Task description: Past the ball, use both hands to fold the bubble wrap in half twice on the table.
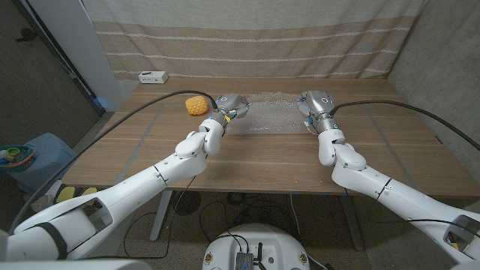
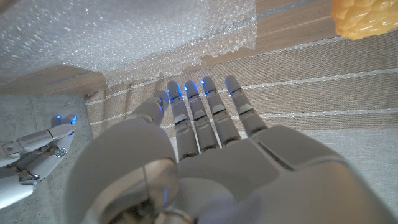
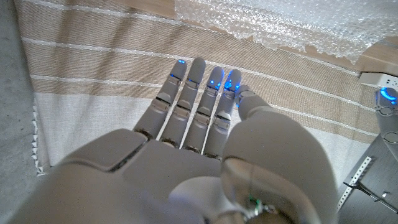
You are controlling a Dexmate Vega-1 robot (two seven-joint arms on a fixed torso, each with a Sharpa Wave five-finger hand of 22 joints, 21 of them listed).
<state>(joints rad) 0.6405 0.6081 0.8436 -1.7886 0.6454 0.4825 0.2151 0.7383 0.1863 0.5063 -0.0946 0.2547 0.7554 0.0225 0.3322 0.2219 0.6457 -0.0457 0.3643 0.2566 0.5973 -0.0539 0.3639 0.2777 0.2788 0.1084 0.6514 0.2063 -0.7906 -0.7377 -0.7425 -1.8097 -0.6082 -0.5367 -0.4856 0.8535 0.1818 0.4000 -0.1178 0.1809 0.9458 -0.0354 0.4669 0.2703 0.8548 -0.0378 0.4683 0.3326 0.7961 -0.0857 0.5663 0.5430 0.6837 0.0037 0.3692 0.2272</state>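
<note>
- The bubble wrap (image 1: 274, 114) is lying spread out on the tabletop (image 1: 262, 161), upper middle of the head view, just short of the far edge. Its long axis runs left to right across the frame.
- The yellow ball (image 1: 196, 105) sits just off the wrap's left end, close to it but I'd say not touching.
- My left robot hand (image 1: 229, 105) is at the wrap's left end and my right robot hand (image 1: 319, 105) at its right end, so the sheet lies between them, one hand per short edge. Neither looks clearly nearer.
- In the wrist views both hands have fingers straight and slightly apart, nothing held, with the wrap just beyond the fingertips (image 2: 186, 93).
- Can't tell from here whether either hand is actually touching the sheet yet.
- My read: first fold hasn't started. Since the wrap runs hand to hand, bringing one end over toward the other looks natural.
</note>
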